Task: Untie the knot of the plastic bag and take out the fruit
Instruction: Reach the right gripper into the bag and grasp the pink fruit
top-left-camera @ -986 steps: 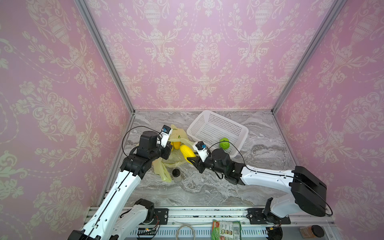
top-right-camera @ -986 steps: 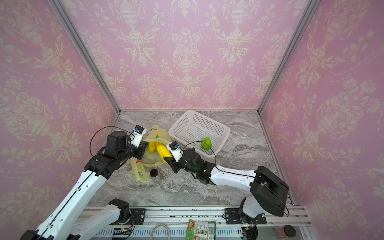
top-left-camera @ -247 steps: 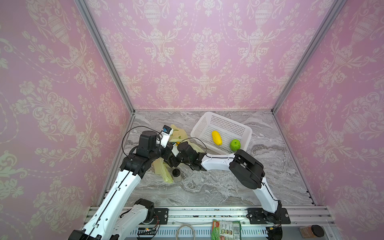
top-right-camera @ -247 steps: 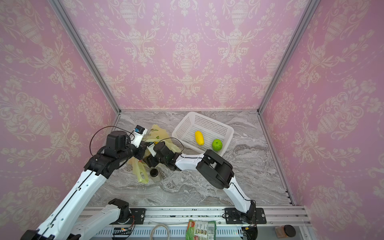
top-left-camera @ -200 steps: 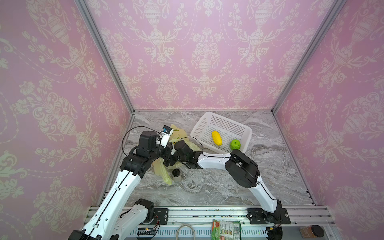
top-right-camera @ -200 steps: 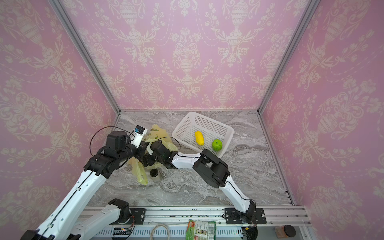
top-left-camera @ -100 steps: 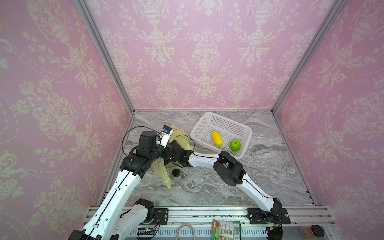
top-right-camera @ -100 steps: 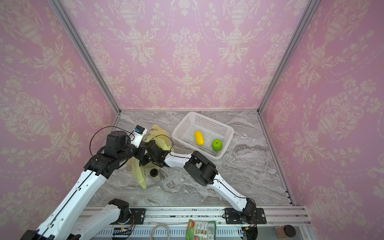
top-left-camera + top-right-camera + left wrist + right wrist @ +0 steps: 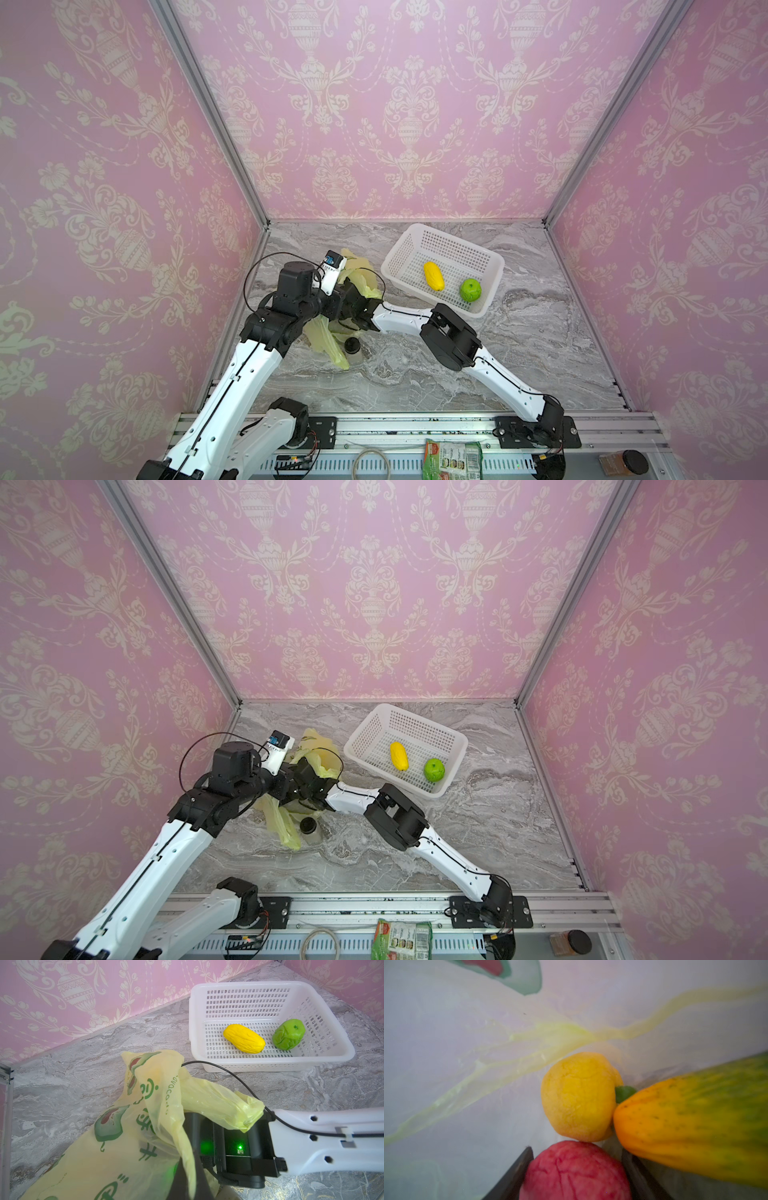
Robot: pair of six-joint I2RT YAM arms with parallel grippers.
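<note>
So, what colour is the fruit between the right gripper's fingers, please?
Pink-red with darker veins; the round fruit shows best in the right wrist view.

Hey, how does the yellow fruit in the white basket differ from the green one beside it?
The yellow fruit is long and oblong; the green fruit is round and stubby. The yellow fruit lies near the middle of the basket floor; the green fruit sits closer to a side wall. Both have wrinkled skin and lie loose in the basket, not touching.
</note>
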